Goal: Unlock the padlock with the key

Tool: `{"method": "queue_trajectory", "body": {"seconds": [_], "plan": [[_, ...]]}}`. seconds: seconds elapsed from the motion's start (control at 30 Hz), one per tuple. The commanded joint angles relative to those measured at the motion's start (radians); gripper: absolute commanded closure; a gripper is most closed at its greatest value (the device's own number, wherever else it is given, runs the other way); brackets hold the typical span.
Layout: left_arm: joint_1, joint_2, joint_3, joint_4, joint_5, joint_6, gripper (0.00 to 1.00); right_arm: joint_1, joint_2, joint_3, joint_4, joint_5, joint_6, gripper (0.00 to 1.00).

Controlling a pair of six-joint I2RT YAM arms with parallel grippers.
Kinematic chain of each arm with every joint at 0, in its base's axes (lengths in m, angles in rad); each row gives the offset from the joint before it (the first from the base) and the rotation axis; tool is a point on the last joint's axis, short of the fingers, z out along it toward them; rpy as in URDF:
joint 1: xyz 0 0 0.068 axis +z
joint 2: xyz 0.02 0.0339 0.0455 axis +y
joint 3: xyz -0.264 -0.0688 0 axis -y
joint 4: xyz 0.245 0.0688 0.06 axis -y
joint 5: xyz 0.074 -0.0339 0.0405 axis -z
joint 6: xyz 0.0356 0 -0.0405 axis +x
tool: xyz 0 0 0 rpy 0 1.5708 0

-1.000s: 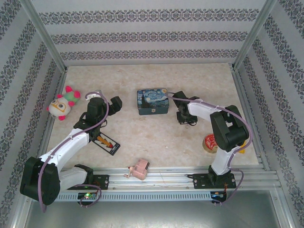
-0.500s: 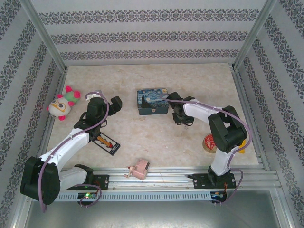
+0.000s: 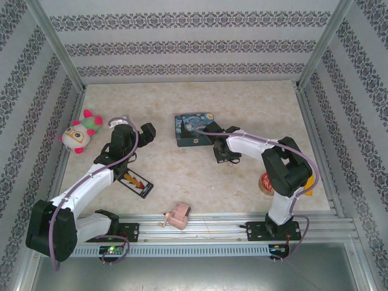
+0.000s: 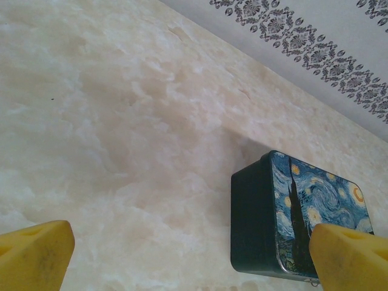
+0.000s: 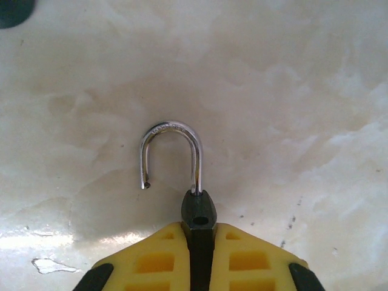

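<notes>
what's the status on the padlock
Right gripper shut on padlock; shackle open, one leg free. Left gripper open, empty, facing Starry Night tin. Nothing blocking the padlock.

My two arms are built alike: my left arm (image 3: pixel 91 179) and my right arm (image 3: pixel 254 144) wear white shells over the long links, with chunky black housings at the joints and black bases; a thin lilac cable (image 3: pixel 124 159) loops along each; my left pincer (image 4: pixel 191 260) has plain yellow fingers (image 4: pixel 33 254); my right pincer (image 5: pixel 198 242) has yellow ones moulded with square recesses, black at the outer corners.
</notes>
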Motion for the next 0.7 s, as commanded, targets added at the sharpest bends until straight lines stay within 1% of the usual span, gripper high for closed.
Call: {"method": "queue_trajectory", "body": {"seconds": [0.0,0.07,0.13,0.33,0.43,0.5,0.67], "plan": [[0.015,0.006,-0.015,0.004,0.012,-0.016,0.01,0.013,0.040,0.051,-0.088,0.135,0.028,0.94],[0.015,0.012,-0.017,0.009,0.016,-0.019,0.01,0.015,0.066,0.058,-0.113,0.179,0.035,0.94],[0.014,0.015,-0.018,0.012,0.019,-0.022,0.01,0.015,0.089,0.058,-0.116,0.191,0.038,0.94],[0.015,0.028,-0.016,0.015,0.024,-0.025,0.01,0.023,0.128,0.034,-0.066,0.140,0.047,0.94],[0.016,0.029,-0.014,0.013,0.026,-0.024,0.01,0.037,0.127,0.034,-0.058,0.128,0.050,0.82],[0.016,0.027,-0.013,0.007,0.024,-0.023,0.01,0.051,0.102,0.035,-0.059,0.120,0.051,0.72],[0.015,0.017,-0.011,0.001,0.016,-0.021,0.01,0.084,-0.021,0.031,-0.060,0.085,0.044,0.65]]}}
